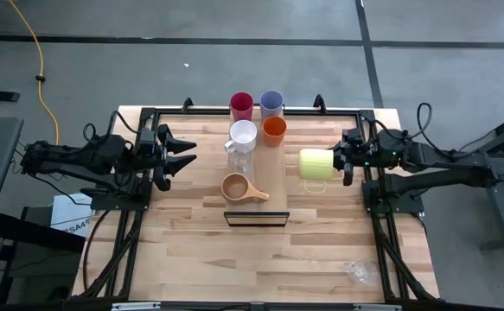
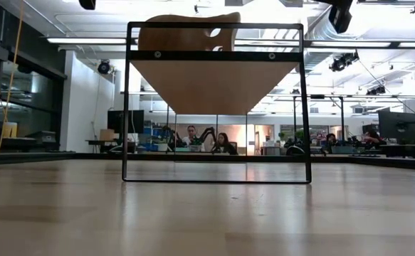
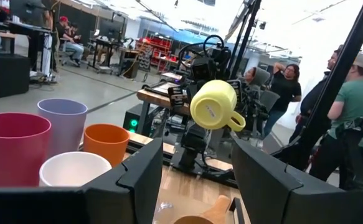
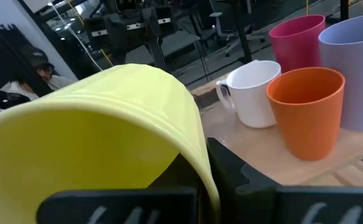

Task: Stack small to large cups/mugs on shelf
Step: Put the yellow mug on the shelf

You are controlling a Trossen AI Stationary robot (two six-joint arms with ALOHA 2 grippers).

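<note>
Wooden cup (image 1: 236,187): nearest the front on the shelf (image 1: 273,173), upright, its handle pointing toward the right arm's side; in the low view it shows atop the shelf's front end.
Glass (image 1: 239,154): clear, just behind the wooden cup on the shelf; whether it is one glass or two nested is hard to tell from above.
White mug (image 1: 244,132): upright, just behind the glass, beside the orange tumbler.
Orange tumbler (image 1: 274,130): upright on the shelf, on the right arm's side of the white mug, very close to it.
Red tumbler (image 1: 241,105): upright at the far end of the shelf, behind the white mug.
Lavender tumbler (image 1: 271,103): upright at the far end, beside the red tumbler, behind the orange one.
Yellow mug (image 1: 315,163): held on its side off the counter (image 1: 191,250), just beside the shelf's right edge, its base turned toward the left arm and its handle hanging down.
Right tool (image 1: 341,161): clamped tight on the yellow mug at its rim end; the right wrist view is mostly filled by the mug's yellow wall.
Left tool (image 1: 175,155): fingers standing fairly wide with nothing between them, hovering at the left side of the counter, well apart from the shelf, pointing toward the cups.
People: several stand or sit in the room beyond the counter.
</note>
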